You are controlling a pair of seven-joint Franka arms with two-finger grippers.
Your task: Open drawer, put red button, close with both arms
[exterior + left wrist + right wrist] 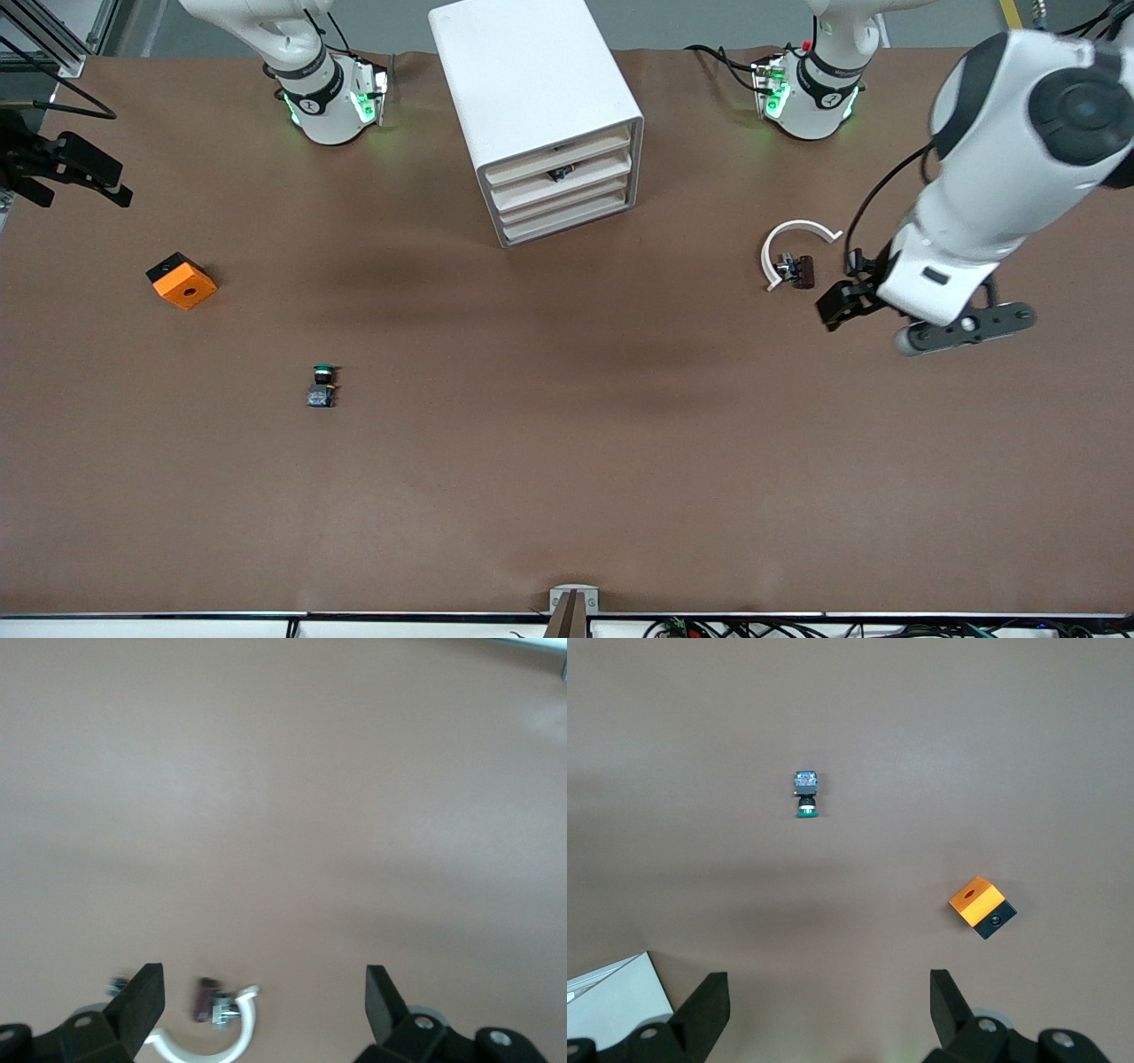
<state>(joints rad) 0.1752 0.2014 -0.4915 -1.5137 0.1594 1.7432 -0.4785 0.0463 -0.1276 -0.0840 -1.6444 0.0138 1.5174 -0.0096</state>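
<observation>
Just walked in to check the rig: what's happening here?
Nothing is held. The white cabinet has all its drawers shut, a small dark object showing at the second drawer. The open left gripper hovers beside a white C-shaped clip; the open right gripper hangs by the table edge.

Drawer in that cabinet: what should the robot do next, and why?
Likely just back away: the drawer looks shut with a small dark thing inside, no red button shows on the table, and the left gripper and right gripper are open, empty.
</observation>
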